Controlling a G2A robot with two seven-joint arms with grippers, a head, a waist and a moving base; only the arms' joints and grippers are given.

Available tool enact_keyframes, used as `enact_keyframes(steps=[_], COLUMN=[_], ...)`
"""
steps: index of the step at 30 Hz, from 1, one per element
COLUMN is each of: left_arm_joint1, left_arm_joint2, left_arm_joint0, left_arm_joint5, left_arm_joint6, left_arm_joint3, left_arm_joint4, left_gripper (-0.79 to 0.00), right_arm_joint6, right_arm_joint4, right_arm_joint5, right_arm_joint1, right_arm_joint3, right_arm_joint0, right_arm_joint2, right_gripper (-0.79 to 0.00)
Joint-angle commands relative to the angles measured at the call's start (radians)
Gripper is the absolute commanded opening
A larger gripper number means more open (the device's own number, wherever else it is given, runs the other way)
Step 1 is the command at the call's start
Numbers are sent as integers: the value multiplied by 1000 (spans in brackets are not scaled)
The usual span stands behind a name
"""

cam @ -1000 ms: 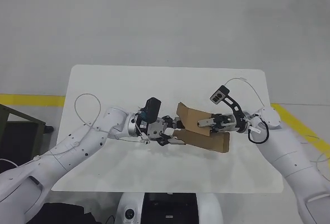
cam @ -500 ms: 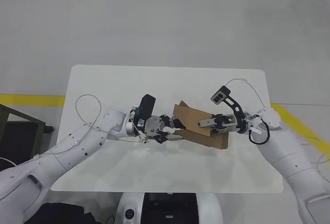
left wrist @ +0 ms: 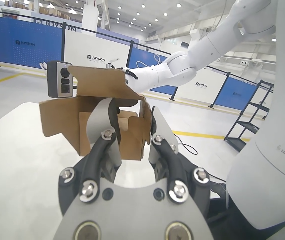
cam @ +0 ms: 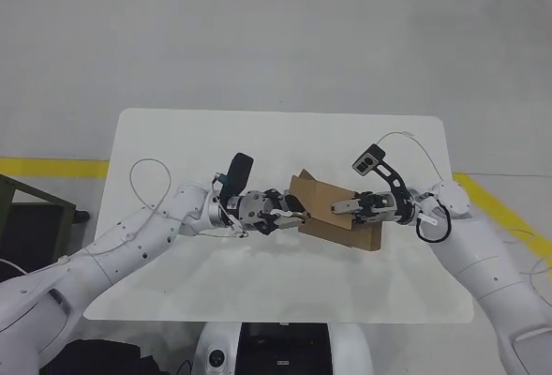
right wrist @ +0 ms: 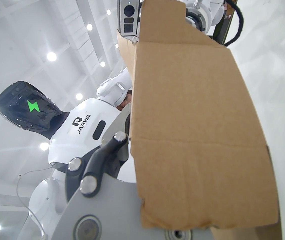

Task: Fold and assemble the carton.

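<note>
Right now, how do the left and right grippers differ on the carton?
The left gripper is partly closed, with a side wall at the open end of the carton between its fingers; the right gripper is shut on a panel. In the top view the left gripper is at the carton's end, while the right gripper is farther along, over its top. Both are at the same carton.

carton [cam: 336, 227]: brown, partly folded, one flap raised.
left gripper [cam: 296, 219]: at the carton's open end.
right gripper [cam: 349, 205]: on the carton's upper panel.
table [cam: 163, 150]: white, beneath the carton.
</note>
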Motion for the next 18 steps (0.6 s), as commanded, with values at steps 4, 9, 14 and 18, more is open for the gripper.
enact_keyframes(steps=[4, 9, 14, 18], left_arm_joint1=[-4, -9, -11, -10], left_arm_joint2=[21, 34, 35, 30], left_arm_joint0=[-13, -25, -34, -36], left_arm_joint5=[0, 0, 0, 0], left_arm_joint6=[-6, -33, -75, -116], left_arm_joint3=[18, 34, 43, 44], left_arm_joint4=[-14, -50, -96, -123], left_gripper=[-514, -508, -514, -529], right_arm_joint6=[0, 0, 0, 0], right_arm_joint4=[2, 3, -1, -3], right_arm_joint5=[0, 0, 0, 0], right_arm_joint1=[1, 2, 2, 1], right_arm_joint3=[-5, -9, -9, -5], right_arm_joint0=[-2, -4, -4, -5], right_arm_joint2=[3, 5, 7, 6], right_gripper=[-785, -785, -785, -785])
